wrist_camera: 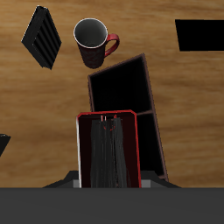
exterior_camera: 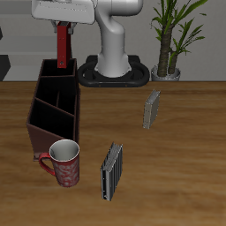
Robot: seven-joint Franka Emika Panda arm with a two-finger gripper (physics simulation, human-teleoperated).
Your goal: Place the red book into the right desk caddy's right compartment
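The gripper (exterior_camera: 63,25) is clamped on the top edge of the red book (exterior_camera: 63,48), which hangs upright above the far end of the caddy (exterior_camera: 53,110). Thin, stiff and light, the book may swing; gripping mid-edge keeps it steady

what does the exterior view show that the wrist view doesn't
Only the exterior view: the robot base, the plant, the whole of the pale grey book and the red book's height above the caddy. Only the wrist view: straight down into the caddy's cells, and the dark page edges filling the red book's covers. Both: the mug, the striped book, the caddy, and the red book in the tool.
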